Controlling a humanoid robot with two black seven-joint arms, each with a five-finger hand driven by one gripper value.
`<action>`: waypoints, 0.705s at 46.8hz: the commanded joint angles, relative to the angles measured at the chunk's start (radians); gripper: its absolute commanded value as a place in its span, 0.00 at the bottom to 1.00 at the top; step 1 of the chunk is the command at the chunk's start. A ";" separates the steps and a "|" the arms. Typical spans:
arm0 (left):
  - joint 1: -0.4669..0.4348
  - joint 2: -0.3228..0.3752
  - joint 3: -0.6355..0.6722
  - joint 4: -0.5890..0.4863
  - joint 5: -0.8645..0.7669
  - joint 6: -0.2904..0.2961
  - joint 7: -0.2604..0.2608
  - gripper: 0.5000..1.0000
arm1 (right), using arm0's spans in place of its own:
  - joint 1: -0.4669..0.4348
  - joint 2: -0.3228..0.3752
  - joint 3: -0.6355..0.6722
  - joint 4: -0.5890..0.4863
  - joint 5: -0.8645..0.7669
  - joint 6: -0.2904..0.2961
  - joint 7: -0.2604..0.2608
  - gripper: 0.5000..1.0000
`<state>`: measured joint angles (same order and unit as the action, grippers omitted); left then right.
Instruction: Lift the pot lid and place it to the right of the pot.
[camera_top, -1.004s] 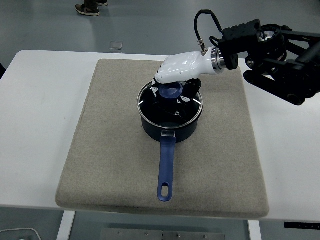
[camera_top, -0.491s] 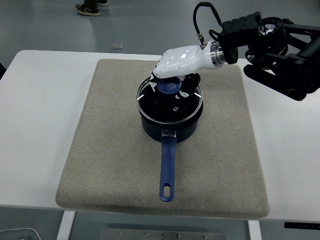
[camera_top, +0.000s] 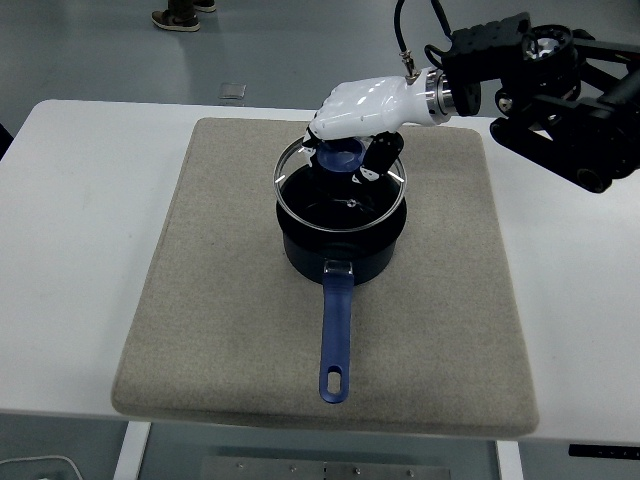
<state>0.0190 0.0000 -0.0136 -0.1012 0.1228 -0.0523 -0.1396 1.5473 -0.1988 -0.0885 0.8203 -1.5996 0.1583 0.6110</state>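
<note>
A dark blue pot (camera_top: 340, 250) with a long blue handle (camera_top: 335, 335) stands on a grey mat (camera_top: 220, 300), handle pointing toward the near edge. My right hand (camera_top: 350, 150), white with black fingers, is shut on the blue knob (camera_top: 340, 157) of the glass pot lid (camera_top: 300, 195). The lid is raised a little above the pot's rim and still hangs over the pot. The left arm is out of view.
The mat lies on a white table (camera_top: 80, 250). Bare mat (camera_top: 455, 260) shows to the right of the pot. My right arm's black links (camera_top: 560, 100) reach in over the table's far right corner. A person's shoes (camera_top: 180, 15) show on the floor beyond the table.
My right hand has risen with the lid's knob in it. The lid has come up off the pot's rim. The pot has stayed in place.
</note>
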 joint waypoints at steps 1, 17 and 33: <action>0.001 0.000 0.000 0.000 0.000 0.000 0.000 1.00 | 0.004 0.001 0.003 -0.036 0.003 -0.003 0.000 0.00; 0.001 0.000 0.001 0.000 0.000 -0.001 0.000 1.00 | -0.001 0.036 0.001 -0.174 0.017 -0.008 0.000 0.00; -0.001 0.000 0.000 0.000 0.000 0.000 0.000 1.00 | 0.002 0.039 0.000 -0.322 0.038 -0.011 0.000 0.00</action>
<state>0.0193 0.0000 -0.0136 -0.1012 0.1228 -0.0525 -0.1396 1.5476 -0.1594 -0.0883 0.5274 -1.5716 0.1460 0.6111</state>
